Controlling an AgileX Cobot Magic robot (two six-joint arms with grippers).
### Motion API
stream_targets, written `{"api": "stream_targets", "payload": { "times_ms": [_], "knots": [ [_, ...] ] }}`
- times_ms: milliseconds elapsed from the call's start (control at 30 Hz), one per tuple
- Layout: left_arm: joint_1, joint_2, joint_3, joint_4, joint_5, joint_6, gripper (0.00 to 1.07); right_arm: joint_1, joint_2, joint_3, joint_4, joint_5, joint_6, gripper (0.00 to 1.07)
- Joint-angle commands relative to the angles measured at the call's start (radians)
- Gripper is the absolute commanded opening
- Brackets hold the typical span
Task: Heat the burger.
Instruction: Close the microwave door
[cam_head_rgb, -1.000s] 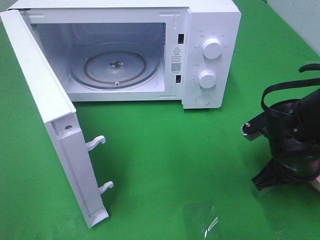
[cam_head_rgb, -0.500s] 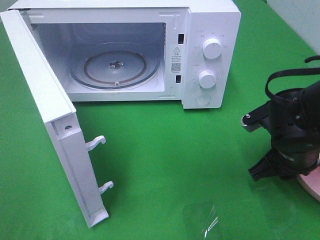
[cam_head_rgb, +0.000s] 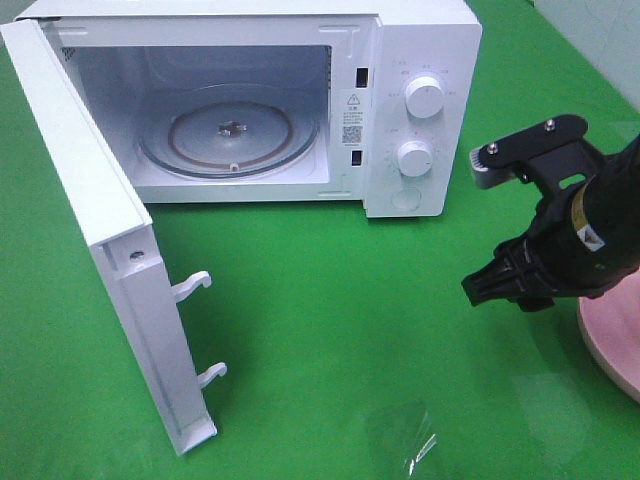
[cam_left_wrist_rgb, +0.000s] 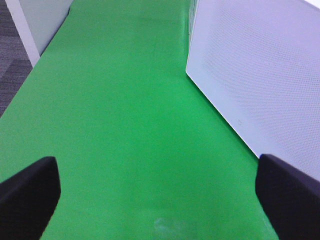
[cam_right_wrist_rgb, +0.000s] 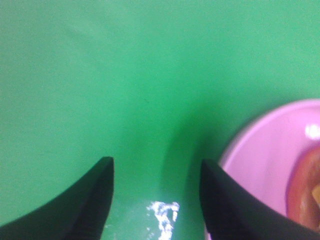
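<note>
The right gripper (cam_right_wrist_rgb: 155, 200) hovered with jaws parted and empty beside the pink plate (cam_right_wrist_rgb: 260, 155) holding the burger (cam_right_wrist_rgb: 306, 192), near the open microwave (cam_head_rgb: 420, 60); it should grip the plate rim squarely.

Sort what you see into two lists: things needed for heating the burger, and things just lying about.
Needed: burger on the pink plate; microwave with open door and glass turntable; right gripper.
Lying about: clear plastic scrap on the green cloth.

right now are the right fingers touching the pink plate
Cannot tell. In the right wrist view one finger overlaps the pink plate rim, with no clear gap or contact; the exterior high view shows nothing plainer.
</note>
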Motion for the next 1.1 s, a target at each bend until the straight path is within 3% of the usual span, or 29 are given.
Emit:
{"api": "stream_targets", "payload": {
  "times_ms": [33,67,100,133,167,233,600,1100],
  "knots": [
    [0.002,-0.005,0.0,0.0,-0.012,-0.005,0.98,-0.004,-0.127,-0.003,0.133,-0.03,-0.247,0.66],
    [0.002,-0.005,0.0,0.0,-0.012,-0.005,0.98,-0.004,-0.127,-0.003,0.133,-0.03,-0.247,0.66],
    [0.002,-0.005,0.0,0.0,-0.012,-0.005,0.98,-0.004,-0.184,-0.003,0.199,-0.024,-0.334,0.76],
    [0.002,-0.005,0.0,0.0,-0.012,-0.005,0.98,-0.004,-0.184,-0.003,0.199,-0.024,-0.334,0.76],
    [0.002,-0.005,0.0,0.0,-0.012,-0.005,0.98,-0.004,-0.231,-0.003,0.258,0.004,-0.397,0.83],
    [0.002,-0.005,0.0,0.0,-0.012,-0.005,0.98,-0.004,-0.281,-0.003,0.328,0.061,-0.466,0.86],
    [0.002,-0.005,0.0,0.0,-0.012,-0.005,0.98,-0.004,-0.544,-0.002,0.402,0.408,-0.527,0.78],
    [0.002,-0.005,0.0,0.0,-0.012,-0.005,0.98,-0.004,-0.932,0.084,0.405,0.558,-0.52,0.76]
  ]
}}
